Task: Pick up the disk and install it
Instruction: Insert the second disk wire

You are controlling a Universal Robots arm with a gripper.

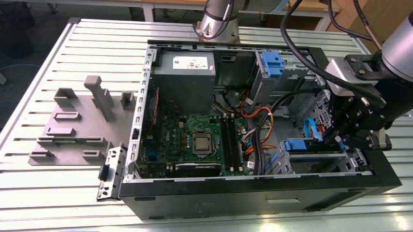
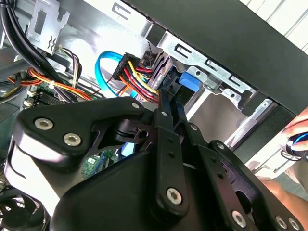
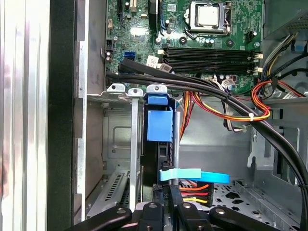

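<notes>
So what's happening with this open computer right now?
A robot arm's gripper is down inside the open PC case, at the drive bay near the case's front corner. The disk, in its blue carrier, sits upright in a bay slot, with the gripper at its cabled end. The motherboard lies exposed beside it.

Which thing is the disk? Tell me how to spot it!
Find the open black computer case on the slatted table. In its corner by the black gripper, grey metal bays stand upright. The disk is slotted there, edge-on, with a bright blue plastic tab; neighbouring slots are bare grey metal.
</notes>
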